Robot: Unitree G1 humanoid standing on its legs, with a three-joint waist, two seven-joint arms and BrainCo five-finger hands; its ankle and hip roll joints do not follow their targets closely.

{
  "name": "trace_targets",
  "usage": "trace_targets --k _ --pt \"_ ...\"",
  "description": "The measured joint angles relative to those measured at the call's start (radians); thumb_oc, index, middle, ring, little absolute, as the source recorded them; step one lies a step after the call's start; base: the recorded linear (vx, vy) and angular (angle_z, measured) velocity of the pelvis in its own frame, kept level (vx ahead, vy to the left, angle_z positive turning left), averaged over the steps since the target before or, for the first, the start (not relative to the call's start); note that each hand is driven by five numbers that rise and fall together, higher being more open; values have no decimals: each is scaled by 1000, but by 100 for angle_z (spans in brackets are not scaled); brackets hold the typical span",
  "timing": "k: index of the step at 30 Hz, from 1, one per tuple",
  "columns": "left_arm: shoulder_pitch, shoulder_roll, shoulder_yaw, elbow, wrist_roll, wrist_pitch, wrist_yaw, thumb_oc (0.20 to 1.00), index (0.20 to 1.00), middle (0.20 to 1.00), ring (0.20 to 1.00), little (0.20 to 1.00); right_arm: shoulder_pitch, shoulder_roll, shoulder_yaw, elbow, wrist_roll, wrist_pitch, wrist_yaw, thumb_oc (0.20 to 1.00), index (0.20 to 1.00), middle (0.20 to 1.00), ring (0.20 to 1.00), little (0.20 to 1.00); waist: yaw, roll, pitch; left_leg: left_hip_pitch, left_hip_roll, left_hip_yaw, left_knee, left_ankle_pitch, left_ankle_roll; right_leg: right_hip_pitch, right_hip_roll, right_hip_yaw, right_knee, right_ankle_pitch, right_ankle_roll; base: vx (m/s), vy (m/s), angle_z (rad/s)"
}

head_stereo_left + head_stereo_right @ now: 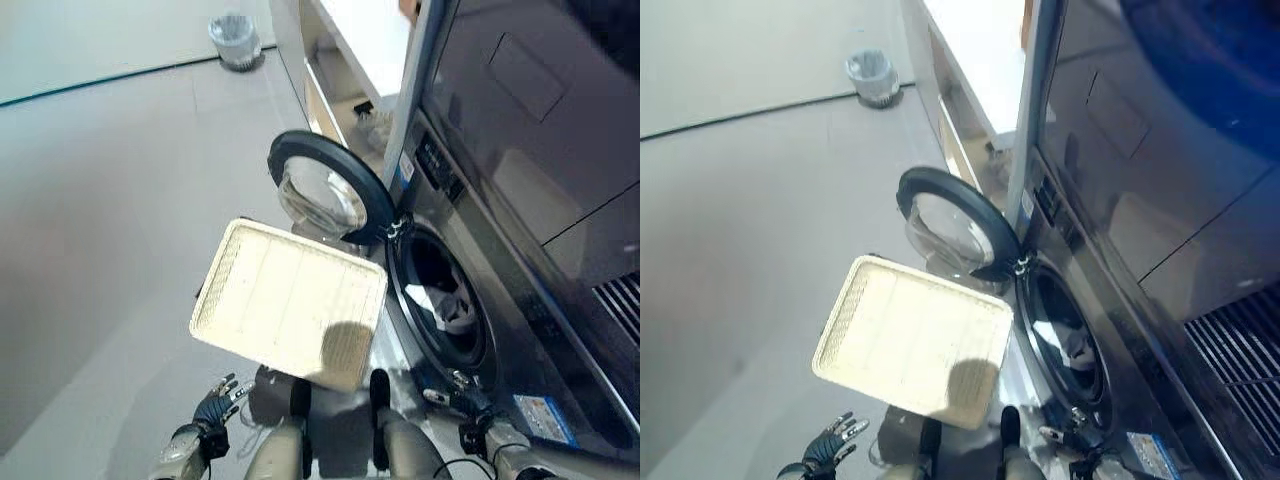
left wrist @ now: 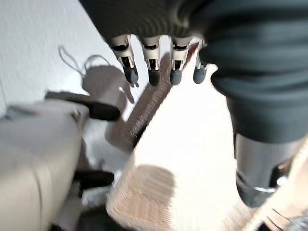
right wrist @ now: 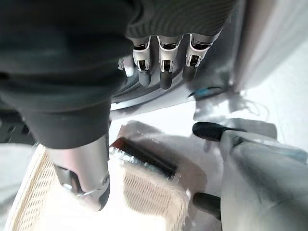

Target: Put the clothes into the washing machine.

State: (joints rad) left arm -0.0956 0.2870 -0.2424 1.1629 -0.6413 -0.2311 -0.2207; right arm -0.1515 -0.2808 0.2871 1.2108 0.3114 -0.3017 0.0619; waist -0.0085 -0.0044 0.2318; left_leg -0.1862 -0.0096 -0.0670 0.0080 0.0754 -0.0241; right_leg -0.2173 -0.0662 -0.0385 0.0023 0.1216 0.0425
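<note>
Clothes [image 1: 455, 308] lie inside washing machine [image 1: 520, 200] drum, round door [image 1: 325, 188] swung open. Cream basket [image 1: 290, 300] sits on dark stand just beside opening. Left hand [image 1: 215, 405] low by basket, fingers straight, apart, holding nothing. Right hand [image 3: 163, 62] fingers relaxed, holding nothing.

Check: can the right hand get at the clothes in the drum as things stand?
Probably yes: the door is swung open and clothes lie just inside the drum mouth. The right hand hangs open nearby, holding nothing.
</note>
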Motion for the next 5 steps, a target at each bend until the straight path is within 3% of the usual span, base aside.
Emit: trace_targets --k 5 --pt "36 -27 36 81 62 2 4 1000 1000 1000 1000 1000 30 19 -7 56 0 79 61 1000 1000 1000 1000 1000 1 4 -92 100 23 -20 -58 0 -15 119 27 -12 -83 -2 -14 151 -5 12"
